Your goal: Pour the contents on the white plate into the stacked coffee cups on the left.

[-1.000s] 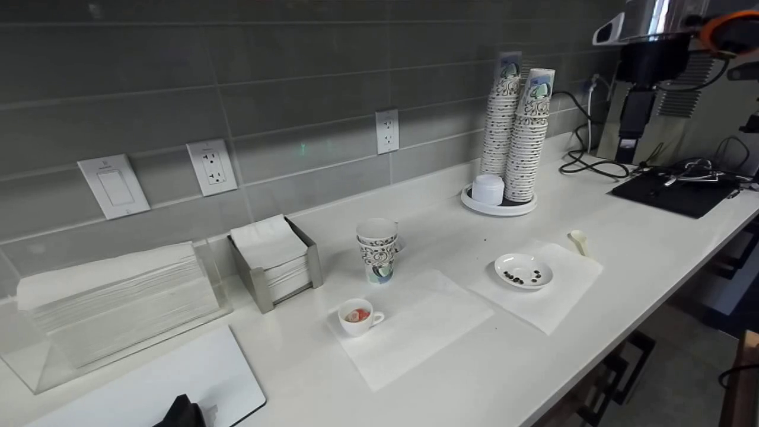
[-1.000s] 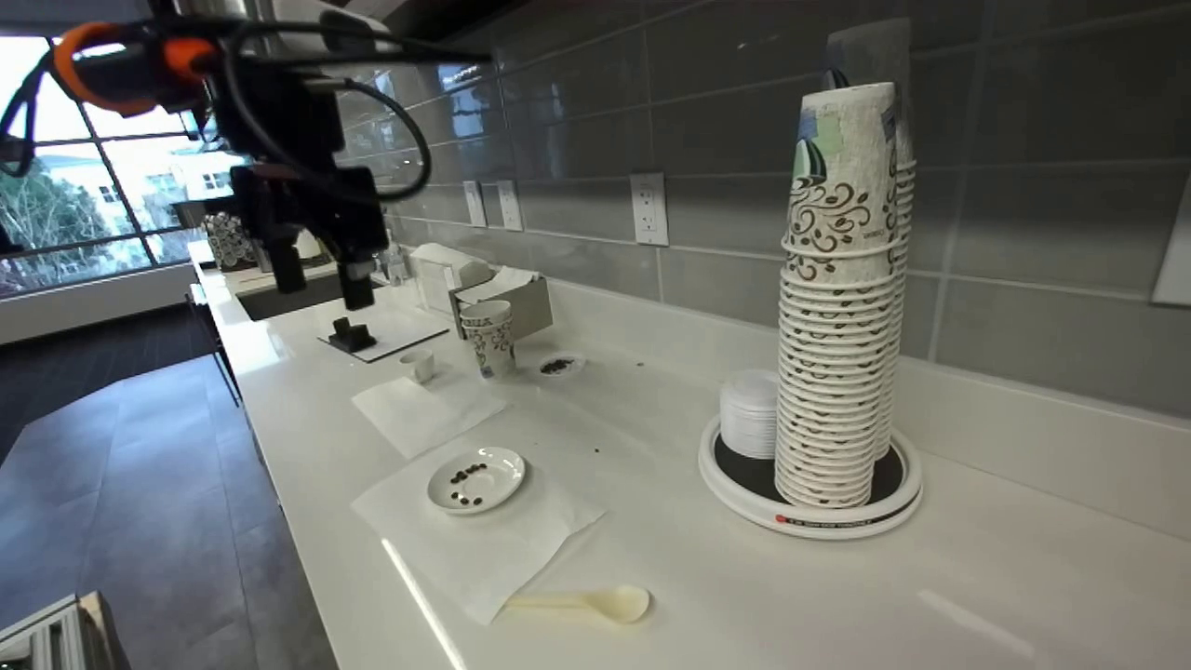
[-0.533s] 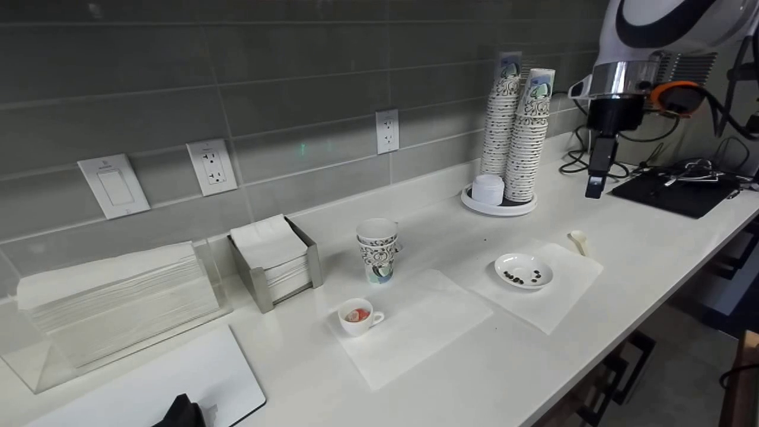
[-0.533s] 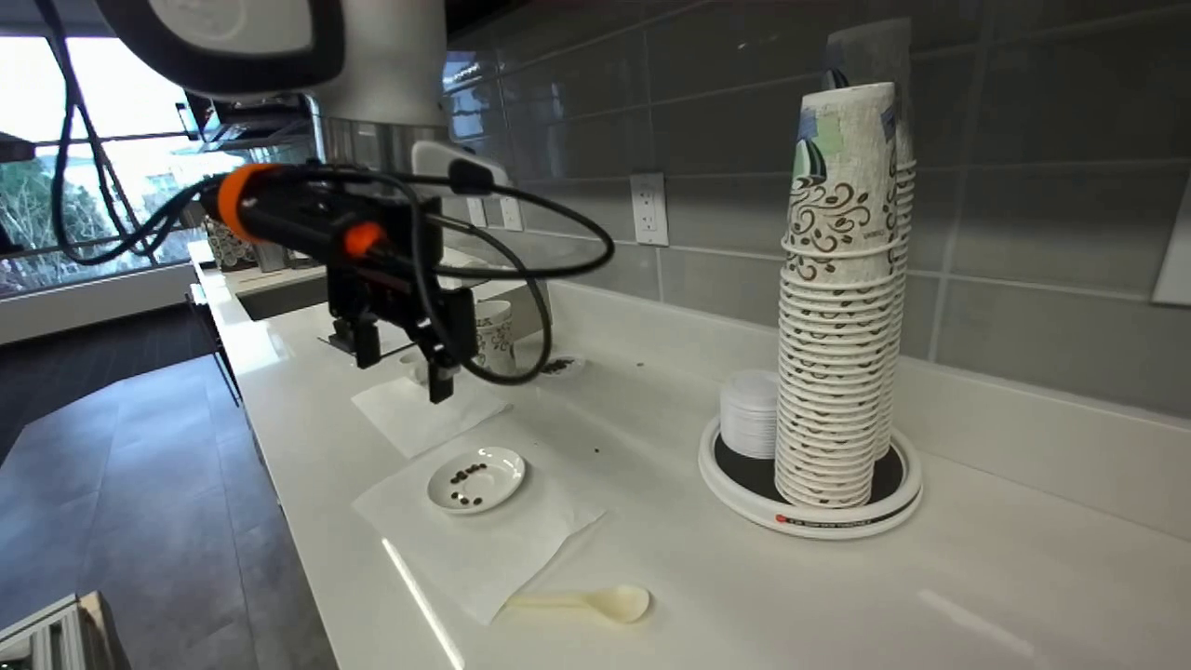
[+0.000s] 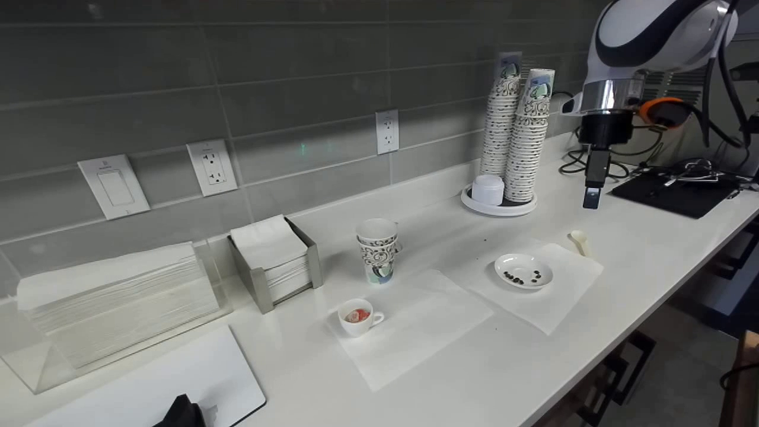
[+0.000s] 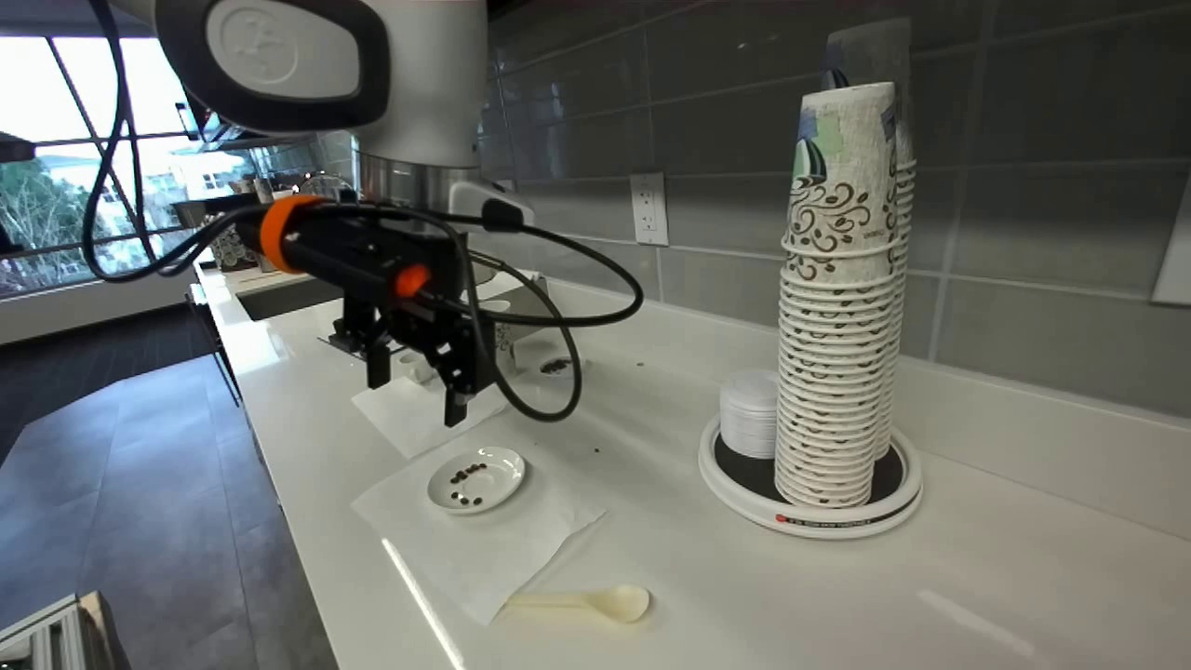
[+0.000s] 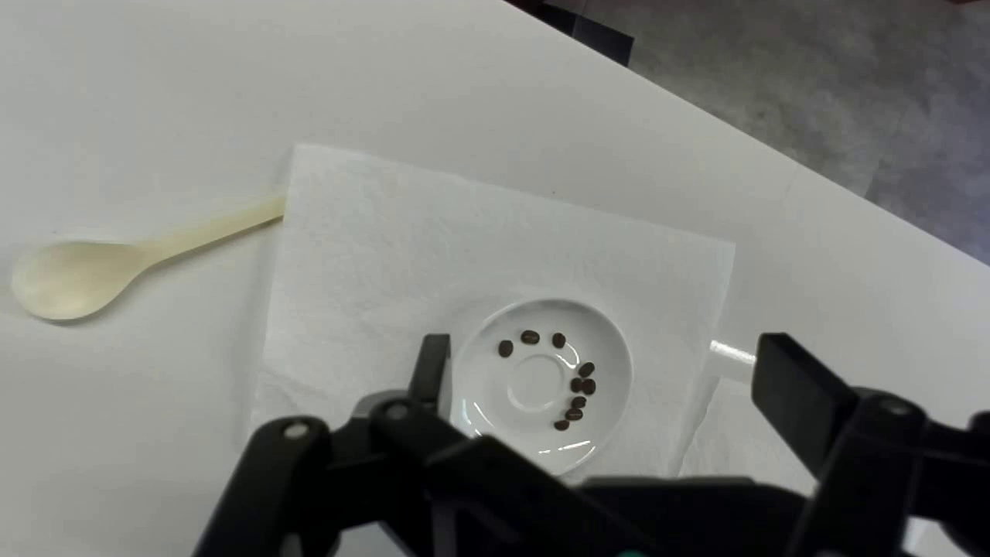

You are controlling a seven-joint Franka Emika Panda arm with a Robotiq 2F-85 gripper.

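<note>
The white plate (image 5: pixel 522 263) lies on a paper napkin and holds several dark coffee beans (image 7: pixel 530 337). It also shows in an exterior view (image 6: pixel 502 476) and the wrist view (image 7: pixel 534 383). The short stack of patterned paper cups (image 5: pixel 378 256) stands upright further left, by the napkin holder. In an exterior view the arm partly hides these cups (image 6: pixel 505 352). My gripper (image 6: pixel 416 398) is open and empty, pointing down above the counter. In the wrist view the gripper (image 7: pixel 605 363) has its fingers wide apart, the plate below and nearer the left finger.
Two tall cup stacks (image 5: pixel 525 148) and white lids stand on a round tray (image 5: pixel 468 203). A cream spoon (image 5: pixel 580 242) lies beside the plate's napkin. A small mug (image 5: pixel 356 320) sits on another napkin (image 5: pixel 415 332). A saucer with dark bits (image 6: pixel 575 366) lies behind the short stack.
My arm has come from the far right of one exterior view, moving left and down closer above the plate. The gripper stays open. The plate, beans and cups have not moved.
</note>
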